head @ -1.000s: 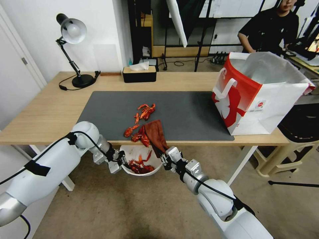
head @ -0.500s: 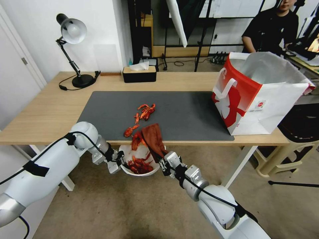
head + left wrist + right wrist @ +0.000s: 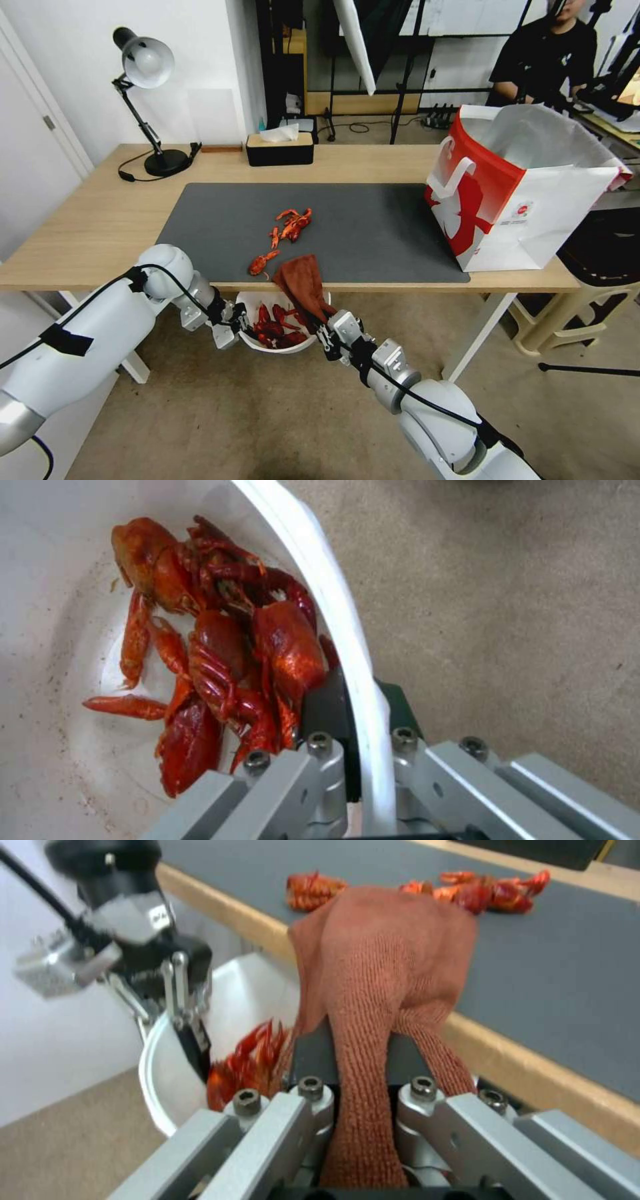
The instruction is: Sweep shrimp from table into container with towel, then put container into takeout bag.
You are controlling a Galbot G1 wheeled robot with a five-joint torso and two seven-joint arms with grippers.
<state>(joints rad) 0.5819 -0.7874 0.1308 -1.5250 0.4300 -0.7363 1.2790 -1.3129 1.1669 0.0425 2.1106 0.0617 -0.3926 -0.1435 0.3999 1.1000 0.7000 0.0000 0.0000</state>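
- Right gripper [image 3: 325, 325] is clamped on the towel [image 3: 301, 283], just below the table's [image 3: 93, 233] near edge, at about 6 o'clock from the mat [image 3: 373, 227]; the cloth's far end is draped up over the edge onto the mat.
- Left gripper [image 3: 235, 325] is pinched on the rim of the container [image 3: 252, 340], w/ one finger inside and one outside, as confirmed in the left wrist view [image 3: 353, 740]; the bowl is held under the table edge.
- Change vs. a sec ago: the towel has been dragged back toward the edge, and the shrimp that lay beside it on the mat have been dropped into the bowl. One sweep is judged done; more are needed.
- Counts: 1 towel, 1 container, 1 takeout bag [image 3: 513, 193], 2 grippers.
- Shrimp still on the mat [image 3: 283, 233]: approx. 4–5 pcs, in a loose trail at 11–12 o'clock from the towel, nearest one just beside it.
- Shrimp in the bowl [image 3: 220, 650]: a heap, approx. 6–8; exact no. can't be told.
- Takeout bag is stood open at the mat's 3 o'clock end, well apart from the bowl; bagging not yet begun.
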